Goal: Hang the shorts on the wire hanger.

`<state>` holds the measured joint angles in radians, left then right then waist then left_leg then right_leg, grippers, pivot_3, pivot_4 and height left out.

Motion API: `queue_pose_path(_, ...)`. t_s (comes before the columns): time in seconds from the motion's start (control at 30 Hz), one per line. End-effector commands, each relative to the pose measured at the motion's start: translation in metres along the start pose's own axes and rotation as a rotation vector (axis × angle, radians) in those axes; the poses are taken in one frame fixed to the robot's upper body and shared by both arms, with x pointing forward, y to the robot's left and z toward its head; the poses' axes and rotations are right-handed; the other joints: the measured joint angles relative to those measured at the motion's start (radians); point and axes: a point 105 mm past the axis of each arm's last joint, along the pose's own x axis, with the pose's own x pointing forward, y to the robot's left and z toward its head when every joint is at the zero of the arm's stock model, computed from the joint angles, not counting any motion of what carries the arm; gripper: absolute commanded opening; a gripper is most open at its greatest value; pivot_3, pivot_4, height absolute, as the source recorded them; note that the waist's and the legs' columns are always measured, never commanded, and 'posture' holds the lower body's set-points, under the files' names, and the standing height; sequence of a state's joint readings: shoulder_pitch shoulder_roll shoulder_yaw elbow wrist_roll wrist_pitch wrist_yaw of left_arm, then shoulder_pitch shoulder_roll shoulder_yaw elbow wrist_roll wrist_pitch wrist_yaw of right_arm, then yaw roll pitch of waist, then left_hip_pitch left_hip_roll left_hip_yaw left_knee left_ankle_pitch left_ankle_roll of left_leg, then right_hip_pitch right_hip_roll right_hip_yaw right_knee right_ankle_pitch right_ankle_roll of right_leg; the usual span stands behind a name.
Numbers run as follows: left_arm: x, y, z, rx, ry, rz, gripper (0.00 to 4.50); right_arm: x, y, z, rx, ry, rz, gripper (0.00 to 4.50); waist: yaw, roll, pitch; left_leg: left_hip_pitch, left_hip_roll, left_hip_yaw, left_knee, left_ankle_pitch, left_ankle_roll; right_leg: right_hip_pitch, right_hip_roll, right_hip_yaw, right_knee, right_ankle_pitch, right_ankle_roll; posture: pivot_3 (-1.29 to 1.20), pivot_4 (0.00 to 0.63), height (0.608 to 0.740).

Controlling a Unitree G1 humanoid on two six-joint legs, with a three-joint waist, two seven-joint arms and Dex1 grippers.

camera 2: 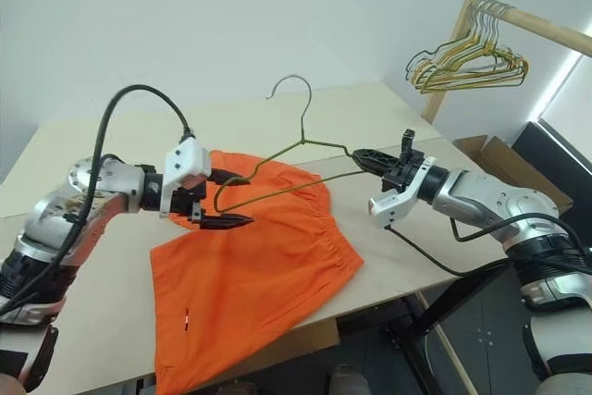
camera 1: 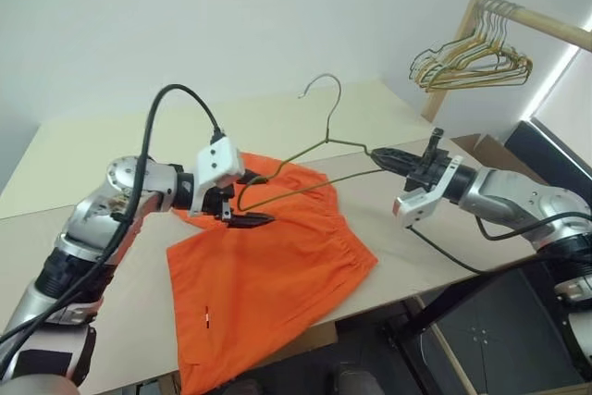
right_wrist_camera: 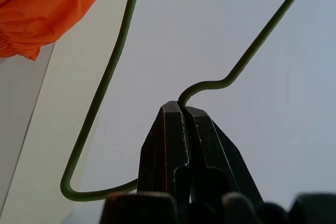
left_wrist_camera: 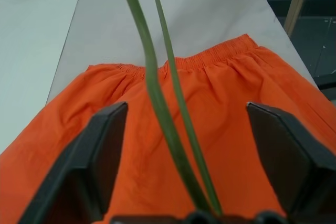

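Left eye view: a pale table (camera 1: pixel 83 150) holds the shorts (camera 1: pixel 268 275), bright orange, spread flat with the gathered waistband towards the robot's right and one leg drooping over the near edge. The right gripper (camera 1: pixel 387 158) holds the wire hanger (camera 1: pixel 326 141) by one shoulder corner, above the shorts and roughly level, hook pointing up and away. Held out like this, the hanger's far corner is offered across to the other arm. The left gripper (camera 1: pixel 242 205) sits at that far corner, just over the fabric, fingers apart on either side of the wire. Behind, on a wooden rail (camera 1: pixel 532 20), hangs a bunch of gold and green hangers (camera 1: pixel 472 64).

Right eye view: the same layout; the hanger's lower bar runs just over the waistband, and no part of the shorts is on it yet.

Left wrist view: two black fingers (left_wrist_camera: pixel 100 166) stand wide apart with two green strands of wire running between them, not pinched. Orange cloth lies below.

Right wrist view: the jaws are clenched tight on a small bend in the wire, a grip that looks meant to keep the hanger from swinging. A fold of the shorts lies well apart at the edge.

An open cardboard box is present behind the right arm; nothing sits inside anything
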<state>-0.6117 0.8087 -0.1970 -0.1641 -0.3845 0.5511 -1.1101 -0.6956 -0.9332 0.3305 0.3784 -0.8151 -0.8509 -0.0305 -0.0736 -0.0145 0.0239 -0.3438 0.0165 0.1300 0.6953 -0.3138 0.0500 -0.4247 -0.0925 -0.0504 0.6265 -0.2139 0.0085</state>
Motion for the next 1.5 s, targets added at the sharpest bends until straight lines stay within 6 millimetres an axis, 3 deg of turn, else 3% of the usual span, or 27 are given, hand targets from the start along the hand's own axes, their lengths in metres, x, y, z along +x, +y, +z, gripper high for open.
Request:
queue_pose_path(0.03, -0.001, 0.007, 0.008, 0.028, -0.008, 0.031, 2.66, 0.000, -0.024, -0.006, -0.039, 0.004, -0.073, 0.00, 0.000, 0.000, 0.000, 0.000, 0.000, 0.000, 0.000, 0.000, 0.000, 0.000, 0.000, 0.000, 0.000, 0.000, 0.000, -0.07, 0.000, 0.740)
queue_pose_path(0.3, -0.001, 0.006, 0.005, 0.022, -0.005, 0.031, 0.11, -0.001, -0.026, -0.006, -0.042, 0.004, -0.079, 0.00, 0.000, 0.000, 0.000, 0.001, 0.000, 0.000, 0.000, 0.000, 0.000, 0.000, 0.000, 0.001, 0.001, 0.000, 0.000, -0.07, 0.000, 0.740)
queue_pose_path(0.33, -0.001, 0.007, 0.005, 0.017, -0.003, 0.037, 0.03, -0.001, -0.026, -0.005, -0.042, 0.003, -0.079, 0.00, 0.000, 0.000, 0.000, 0.001, 0.000, 0.000, 0.000, 0.000, 0.000, 0.000, 0.000, 0.002, 0.001, 0.000, 0.000, -0.07, 0.000, 0.740)
queue_pose_path(0.47, 0.000, 0.012, 0.003, 0.002, 0.018, 0.078, 0.03, 0.000, -0.025, -0.003, -0.028, -0.013, -0.071, 0.00, 0.000, 0.000, 0.000, 0.001, 0.000, 0.001, 0.000, 0.000, 0.000, 0.000, 0.000, 0.002, 0.001, 0.000, 0.000, -0.07, 0.000, 0.740)
queue_pose_path(0.57, -0.002, 0.013, 0.006, -0.015, -0.002, 0.085, 0.00, -0.001, -0.021, 0.003, 0.032, -0.040, -0.042, 0.69, 0.000, 0.000, 0.000, 0.001, 0.000, 0.001, 0.000, 0.000, 0.000, 0.000, 0.000, 0.003, 0.001, 0.000, 0.000, -0.07, 0.000, 0.740)
queue_pose_path(0.8, -0.005, 0.016, 0.007, -0.029, -0.008, 0.110, 0.00, -0.004, -0.017, 0.013, 0.117, -0.087, -0.002, 3.04, 0.001, 0.000, 0.000, 0.001, 0.000, 0.001, 0.000, 0.000, 0.000, 0.000, 0.000, 0.005, 0.001, 0.000, 0.000, -0.06, 0.000, 0.740)
queue_pose_path(0.93, -0.008, 0.019, 0.002, 0.001, 0.022, 0.129, 0.00, -0.015, -0.010, 0.017, 0.319, -0.092, 0.124, 4.38, 0.004, 0.000, 0.000, 0.001, 0.000, 0.000, 0.000, -0.001, 0.001, 0.001, 0.000, 0.006, 0.000, 0.000, 0.000, -0.05, 0.000, 0.740)
queue_pose_path(1.1, -0.010, 0.017, 0.000, 0.036, 0.036, 0.122, 0.00, -0.018, -0.017, 0.022, 0.660, -0.086, 0.249, 4.45, 0.003, 0.000, 0.000, 0.002, 0.000, 0.000, 0.001, -0.002, 0.003, 0.002, -0.001, 0.007, 0.000, 0.000, 0.000, -0.05, 0.000, 0.740)
queue_pose_path(1.27, -0.009, 0.014, 0.001, 0.051, 0.026, 0.111, 0.00, -0.009, -0.023, 0.018, 1.046, 0.003, 0.421, 4.45, 0.006, 0.000, 0.000, 0.003, 0.000, 0.001, 0.001, -0.003, 0.005, 0.002, -0.001, 0.007, 0.002, 0.000, 0.000, -0.04, 0.000, 0.740)
queue_pose_path(1.5, -0.009, 0.011, 0.002, 0.069, 0.018, 0.100, 0.00, 0.006, -0.022, 0.012, 1.174, 0.084, 0.636, 4.45, 0.017, 0.000, 0.000, 0.001, 0.000, 0.002, 0.003, -0.005, 0.008, 0.000, -0.002, 0.002, 0.002, 0.000, 0.000, -0.04, 0.000, 0.740)
